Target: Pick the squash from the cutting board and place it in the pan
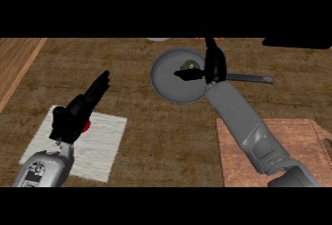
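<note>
While over the pan [170, 85], squash [190, 65] between the right hand's [213, 67] straight fingers [214, 53] and spread thumb [184, 74], contact unclear.

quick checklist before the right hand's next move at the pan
1. Squash off the cutting board: ok, it shows inside the pan's rim.
2. Right hand over the pan: ok.
3. Squash resting on the pan's floor rather than held: cannot tell.
4. Left hand out of the way: ok, open over the white towel, apart from the pan.
5. Pan handle free: ok, it points right with nothing on its visible part.
</note>
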Controlling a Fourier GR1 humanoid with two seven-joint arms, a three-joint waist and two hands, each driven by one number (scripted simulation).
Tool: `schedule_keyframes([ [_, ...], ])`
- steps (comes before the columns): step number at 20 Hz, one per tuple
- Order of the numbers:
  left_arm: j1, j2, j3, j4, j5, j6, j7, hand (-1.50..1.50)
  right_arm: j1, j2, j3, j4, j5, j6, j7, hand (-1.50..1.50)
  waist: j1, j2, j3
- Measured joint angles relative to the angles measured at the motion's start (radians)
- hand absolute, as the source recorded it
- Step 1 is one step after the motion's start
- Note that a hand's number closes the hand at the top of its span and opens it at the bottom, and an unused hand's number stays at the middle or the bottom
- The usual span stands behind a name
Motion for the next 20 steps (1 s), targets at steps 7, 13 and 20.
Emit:
schedule_keyframes([
  [7, 0.021, 0.006, 0.011, -0.017, 0.005, -0.005, 0.003, 0.0, 0.083, -0.037, -0.153, 0.0, -0.156, 0.203, -0.261, -1.5, -0.014, -0.009, -0.001],
  [13, 0.046, 0.012, 0.03, -0.003, 0.002, -0.013, -0.015, 0.0, 0.147, -0.077, -0.21, 0.044, -0.199, 0.36, -0.488, -1.5, -0.035, -0.019, -0.003],
  [20, 0.079, 0.0, 0.042, -0.032, -0.015, -0.012, 0.001, 0.0, 0.214, -0.06, -0.233, 0.08, -0.203, 0.427, -0.662, -1.5, -0.057, -0.031, -0.004],
])
